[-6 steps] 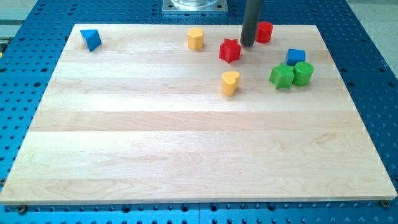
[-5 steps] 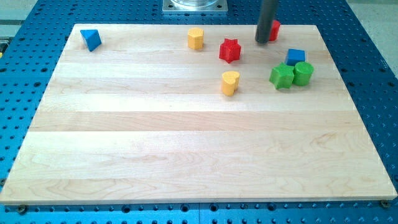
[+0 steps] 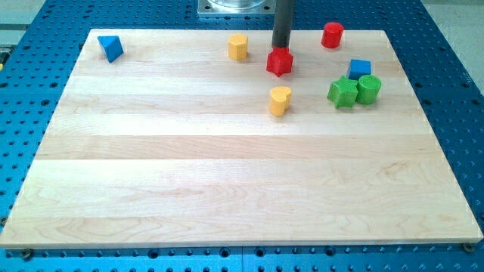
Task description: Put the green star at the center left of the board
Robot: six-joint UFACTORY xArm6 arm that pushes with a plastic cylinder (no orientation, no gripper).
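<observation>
The green star [image 3: 342, 93] lies at the board's right, touching the green cylinder [image 3: 369, 88] on its right, with the blue cube [image 3: 359, 69] just above them. My tip [image 3: 281, 48] is at the view's top centre, right at the top edge of the red star [image 3: 280, 62]. It is well to the left of and above the green star.
A red cylinder [image 3: 331, 35] stands at the top right. A yellow block [image 3: 238, 46] stands left of the tip. A yellow heart-like block [image 3: 280, 100] lies below the red star. A blue triangular block [image 3: 111, 47] sits at the top left. The wooden board [image 3: 227, 189] lies on a blue perforated table.
My tip went right in front of the red cylinder, then swung back left to the red star's top edge. The red cylinder has shifted slightly right; the other blocks have not visibly moved.
</observation>
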